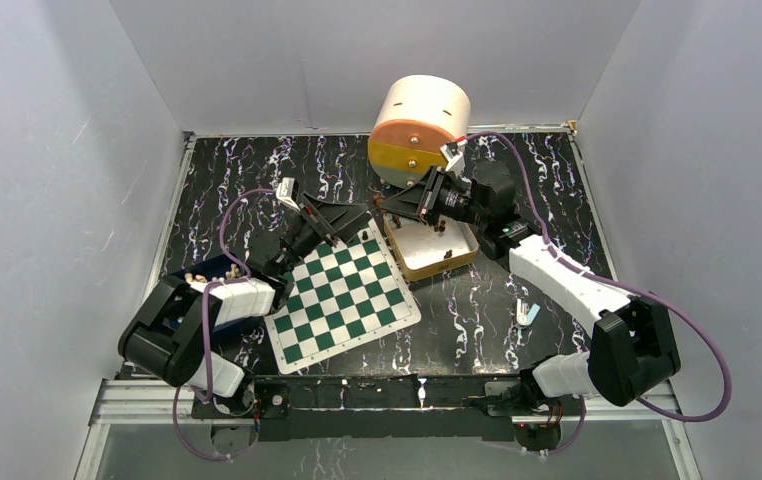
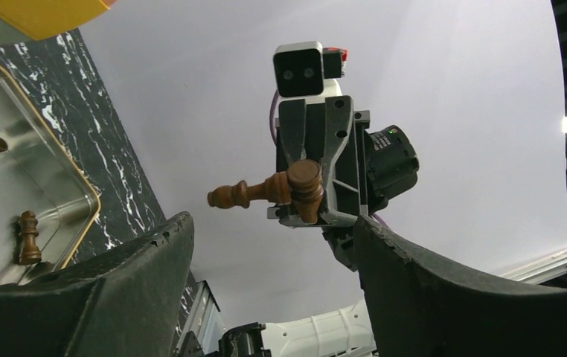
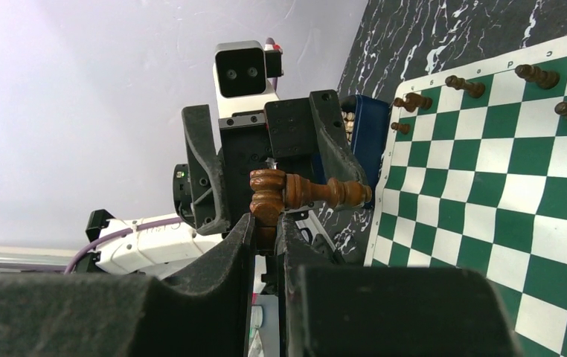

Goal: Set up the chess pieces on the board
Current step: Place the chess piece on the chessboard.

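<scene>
My right gripper (image 3: 266, 223) is shut on the narrow end of a brown chess piece (image 3: 306, 192) and holds it sideways in the air, above the table just past the board's far corner. The same piece (image 2: 266, 191) shows in the left wrist view, with a second piece against its base, head pointing left. My left gripper (image 2: 266, 230) is open and empty; it faces the right gripper (image 1: 389, 203) a short way from the piece. The green-and-white board (image 1: 342, 295) lies in front of the left arm. Several dark pieces (image 3: 463, 83) stand along its far edge.
A tan tray (image 1: 457, 262) to the right of the board holds loose pieces (image 2: 27, 236). A blue box (image 1: 207, 270) with light pieces sits left of the board. A cream and orange cylinder (image 1: 417, 125) stands at the back. A small white item (image 1: 527, 313) lies on the table at the right.
</scene>
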`<state>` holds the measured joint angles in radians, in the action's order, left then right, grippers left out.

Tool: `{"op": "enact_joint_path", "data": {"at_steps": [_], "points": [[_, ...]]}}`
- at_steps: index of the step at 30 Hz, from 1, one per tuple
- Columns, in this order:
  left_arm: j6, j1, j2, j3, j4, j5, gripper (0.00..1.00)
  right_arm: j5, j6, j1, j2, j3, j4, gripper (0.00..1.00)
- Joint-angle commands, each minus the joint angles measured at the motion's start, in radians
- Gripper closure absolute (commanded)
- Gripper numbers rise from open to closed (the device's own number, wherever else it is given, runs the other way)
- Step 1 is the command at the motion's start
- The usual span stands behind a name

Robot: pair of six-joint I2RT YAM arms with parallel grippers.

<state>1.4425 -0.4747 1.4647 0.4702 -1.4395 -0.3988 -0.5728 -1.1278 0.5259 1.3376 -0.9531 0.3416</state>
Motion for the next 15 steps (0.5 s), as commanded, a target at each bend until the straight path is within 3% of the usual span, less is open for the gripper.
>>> {"op": "enact_joint_path", "data": {"at_steps": [1, 15], "points": [[-0.038, -0.004, -0.028, 0.051, -0.045, -0.034, 0.23, -0.036, -0.039, 0.006, -0.017, -0.058, 0.089, 0.85], [-0.060, -0.035, -0.025, 0.114, -0.063, -0.044, 0.19, -0.073, -0.143, 0.023, -0.022, -0.054, 0.176, 0.86]]}}
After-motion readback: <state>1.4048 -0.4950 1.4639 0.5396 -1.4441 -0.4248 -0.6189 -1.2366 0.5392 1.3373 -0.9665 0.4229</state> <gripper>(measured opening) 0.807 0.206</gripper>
